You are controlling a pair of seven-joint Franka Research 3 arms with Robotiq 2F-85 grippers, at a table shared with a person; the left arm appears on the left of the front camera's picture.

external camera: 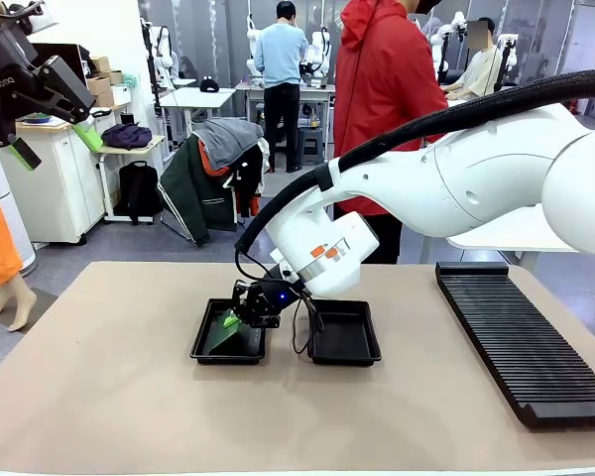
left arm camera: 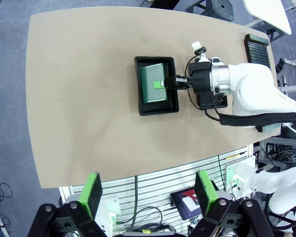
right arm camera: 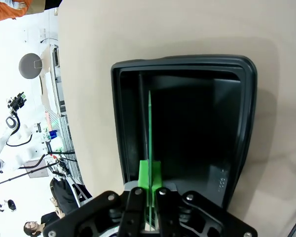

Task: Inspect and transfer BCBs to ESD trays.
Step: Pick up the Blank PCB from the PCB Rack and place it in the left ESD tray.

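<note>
So the right gripper (right arm camera: 149, 174) is clamped shut on one edge of a green BCB (left arm camera: 154, 84) and has it down inside the left ESD tray (external camera: 203, 349). The board is tilted, with its low edge at or near the tray floor, and I can't tell if it's actually touching. Looks to me like the placing step. The next move would be to lay it flat, let go, then back the fingers out without catching the rim, which is close by. The second ESD tray (external camera: 344, 342) sits just beside it, nothing in it that I can see. The left gripper (left arm camera: 149, 193) hangs high above the table, jaws wide, holding nothing. The long black slotted rack (external camera: 521, 342) is well apart on the right. A person in a red hoodie (external camera: 382, 89) stands at the far side. Neither is in the way.
</note>
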